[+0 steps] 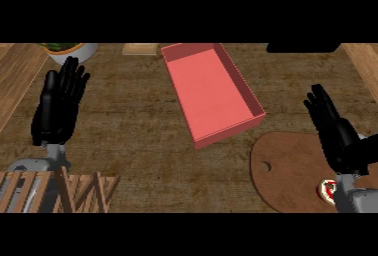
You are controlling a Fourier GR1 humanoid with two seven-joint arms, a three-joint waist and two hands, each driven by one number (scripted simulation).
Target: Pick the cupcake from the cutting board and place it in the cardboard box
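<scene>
A round brown cutting board (pixel 291 167) lies at the lower right of the counter. The cupcake (pixel 327 188) sits on its right part, mostly hidden behind my right forearm; only a pale rim with red shows. My right hand (pixel 336 132) stands open above the board, fingers straight and pointing away. The box (pixel 210 90) is a long salmon-pink open tray at the centre, lying at an angle, nothing inside. My left hand (pixel 57 102) is open at the left, fingers up, resting apart from everything.
A wooden crate-like rack (pixel 63 192) sits at the lower left in front of my left forearm. A white bowl with greens (pixel 70 50) stands at the back left. A small tan block (pixel 140 48) and a dark object (pixel 303 47) lie along the back edge.
</scene>
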